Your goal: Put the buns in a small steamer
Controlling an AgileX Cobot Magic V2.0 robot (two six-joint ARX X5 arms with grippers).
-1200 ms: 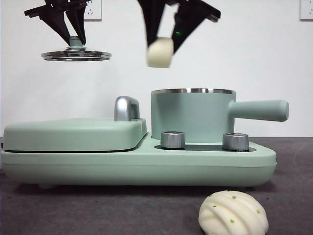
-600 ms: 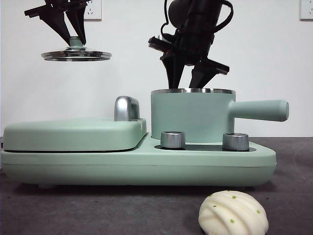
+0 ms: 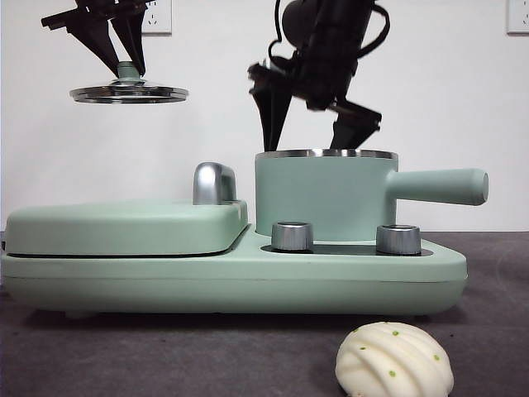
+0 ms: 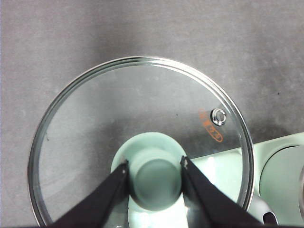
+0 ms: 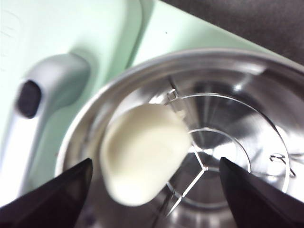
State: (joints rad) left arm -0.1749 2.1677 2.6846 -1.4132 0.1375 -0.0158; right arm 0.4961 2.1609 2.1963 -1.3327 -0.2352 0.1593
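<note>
The small steamer (image 3: 322, 194), a mint-green pot with a steel rim and a side handle, stands uncovered on the appliance. My right gripper (image 3: 306, 145) reaches just inside its rim, open. In the right wrist view the smooth cream-white bun (image 5: 142, 152) lies inside the steel pot (image 5: 237, 59), free between the spread jaws of that gripper (image 5: 155, 164). The ridged bun (image 3: 394, 361) with green specks sits on the table in front. High at the left, my left gripper (image 3: 124, 59) is shut on the green knob (image 4: 154, 178) of the glass lid (image 4: 118, 104), holding it in the air.
The flat mint-green griddle lid (image 3: 124, 225) with a chrome handle (image 3: 213, 184) takes up the left of the appliance base (image 3: 248, 285). Two steel knobs (image 3: 292, 236) stand before the pot. The pot's handle (image 3: 438, 186) points right.
The right gripper came down from above with the smooth bun, reached the pot's mouth and opened; the bun is now inside the pot. The left gripper and lid stayed still.
</note>
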